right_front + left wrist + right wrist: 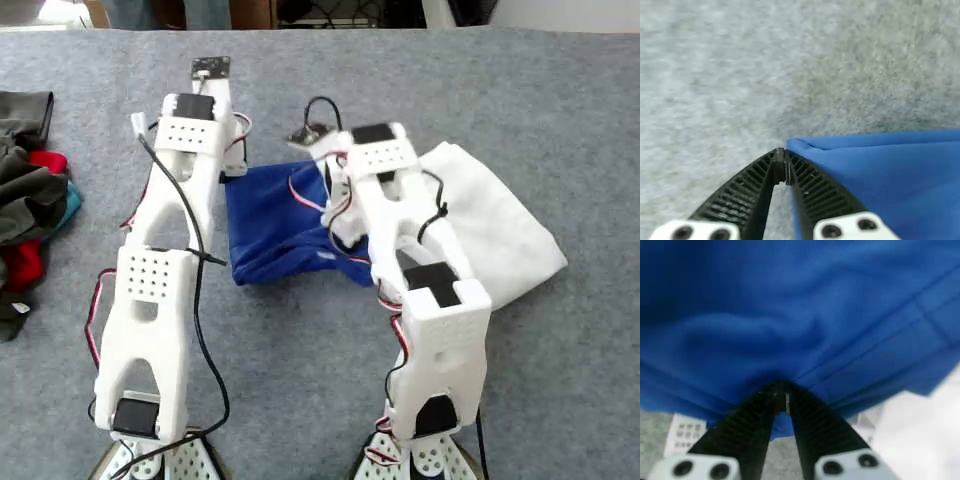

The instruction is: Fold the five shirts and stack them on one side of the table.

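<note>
Lying between the two arms near the middle of the counter [540,90], the blue shirt [275,225] is the piece in play, and both hands are already on it. The left hand [782,157] is closed with its tips together right at one corner of the cloth, where the hem turns; it looks to be pinching that corner, though very little fabric shows between the tips. The right hand [785,392] is closed too, with blue cloth bunched and creased around its tips, so it has hold of the shirt along the opposite side, next to where the white shirt [490,230] lies.

Seen from above, the blue shirt runs crosswise from one arm to the other, with its far-left corner at the left hand and its near edge at the right hand on the right-arm side. That near edge looks rumpled on the right-arm side. Any fold would most likely carry the held far corner toward the bases. The white shirt sits spread out on the right-arm side, touching the blue one. A pile of dark, red and teal clothes [30,200] waits well apart at the left-arm edge.
</note>
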